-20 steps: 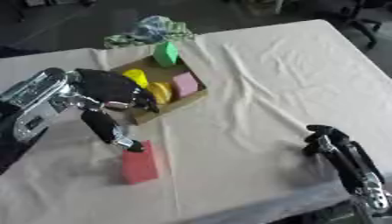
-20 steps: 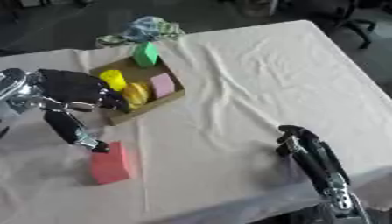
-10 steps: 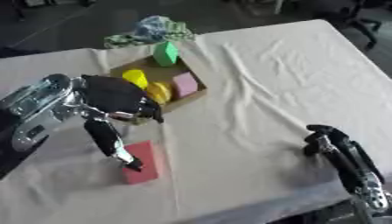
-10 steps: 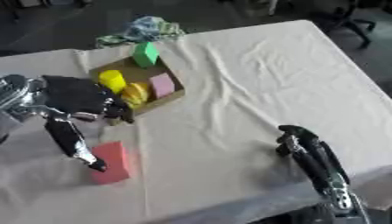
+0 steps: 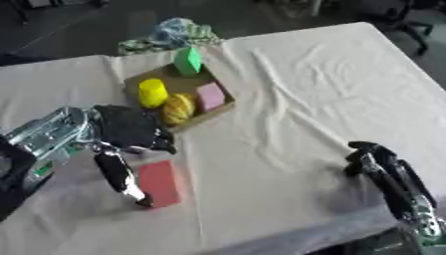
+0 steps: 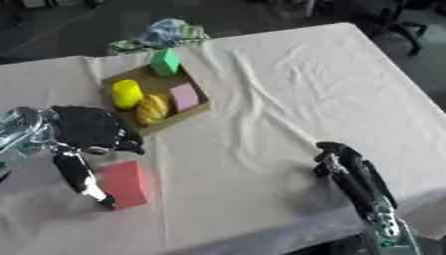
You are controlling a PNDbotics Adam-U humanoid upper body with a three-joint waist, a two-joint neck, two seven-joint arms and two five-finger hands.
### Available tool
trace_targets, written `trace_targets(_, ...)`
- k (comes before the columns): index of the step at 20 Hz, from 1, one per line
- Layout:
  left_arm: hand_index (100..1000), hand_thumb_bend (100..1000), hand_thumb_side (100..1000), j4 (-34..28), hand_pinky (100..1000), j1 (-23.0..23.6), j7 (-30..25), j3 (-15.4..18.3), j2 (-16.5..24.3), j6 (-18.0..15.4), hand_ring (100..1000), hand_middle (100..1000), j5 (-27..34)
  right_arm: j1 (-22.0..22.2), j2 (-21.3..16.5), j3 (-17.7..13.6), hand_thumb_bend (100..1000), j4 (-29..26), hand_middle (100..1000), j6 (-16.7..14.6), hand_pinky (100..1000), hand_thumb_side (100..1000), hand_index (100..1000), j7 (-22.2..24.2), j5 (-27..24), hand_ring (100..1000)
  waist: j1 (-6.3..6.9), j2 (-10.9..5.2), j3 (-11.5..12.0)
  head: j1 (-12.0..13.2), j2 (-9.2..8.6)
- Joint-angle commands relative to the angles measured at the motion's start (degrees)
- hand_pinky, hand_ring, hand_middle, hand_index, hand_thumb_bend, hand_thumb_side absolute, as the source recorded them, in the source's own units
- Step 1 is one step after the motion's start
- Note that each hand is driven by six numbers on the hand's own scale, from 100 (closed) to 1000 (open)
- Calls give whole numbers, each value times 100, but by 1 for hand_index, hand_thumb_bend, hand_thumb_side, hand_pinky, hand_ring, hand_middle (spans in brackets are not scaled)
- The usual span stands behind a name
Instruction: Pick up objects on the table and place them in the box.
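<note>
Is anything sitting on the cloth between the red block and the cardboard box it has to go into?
Only the left robot hand itself lies between the red rectangular block and the shallow cardboard box. Otherwise nothing visible stands between them on the cloth.

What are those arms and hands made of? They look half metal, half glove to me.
The left hand has a black, glove-like palm and long dark fingers with silvery glints, on a shiny silver forearm. The right hand is black too, slim and jointed, on a dark arm with silver metal parts toward the wrist and lower edge. No markings or loose cables can be made out.
</note>
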Motion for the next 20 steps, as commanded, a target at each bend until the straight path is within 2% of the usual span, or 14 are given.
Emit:
trace_targets(1,931,620,986,-22,817,-37,-778,84,59,-917,802,848,-101,-44,-98,-41,100,-58,529,-2,526,663,748,-4,30,517,-15,-117,-3,-14,-20)
trace_targets(3,908,621,930,-28,782,-13,-707,90,53,-928,764,814,-107,-45,-97,-44,100,-57,528,-2,526,664,748,-6,30,517,-16,-117,0,-13,-20)
trace_targets(5,885,579,840,-25,755,16,-641,107,59,-937,728,777,-91,-46,-97,-43,100,-56,528,-2,526,664,748,-6,30,517,-16,-117,6,-14,-20)
trace_targets(6,848,506,675,-29,720,33,-605,130,63,-930,669,719,-74,-45,-97,-44,100,-53,528,-1,526,666,748,-6,32,517,-17,-117,12,-18,-20)
trace_targets(7,842,499,657,-41,715,50,-563,160,69,-912,661,710,-47,-44,-97,-45,100,-50,528,1,526,667,748,-8,33,517,-18,-117,16,-20,-20)
trace_targets(8,799,439,503,-54,681,69,-520,201,74,-879,607,645,-12,-42,-97,-46,100,-48,528,1,526,666,748,-10,33,517,-20,-116,21,-25,-20)
trace_targets(9,779,420,435,-74,668,87,-478,247,80,-835,587,618,32,-41,-97,-47,100,-46,528,1,526,668,748,-12,34,517,-23,-116,26,-28,-20)
trace_targets(12,744,321,382,-217,645,126,-345,484,130,-621,548,573,240,-36,-95,-54,100,-43,528,0,525,665,748,-20,32,517,-33,-117,44,-46,-20)
trace_targets(15,739,302,371,-564,649,-6,-239,885,278,-327,545,568,605,-21,-99,-63,100,-35,528,4,525,669,748,-32,33,517,-37,-125,71,-59,-20)
trace_targets(18,740,276,346,-588,650,-384,-208,1262,368,76,541,564,1029,-5,-102,-54,100,-28,528,5,525,670,748,-26,36,517,-39,-146,87,-60,-20)
trace_targets(20,744,306,348,-215,656,-742,-181,1432,260,333,548,572,1131,7,-99,-48,100,-22,528,6,525,673,748,-21,33,517,-47,-161,81,-50,-20)
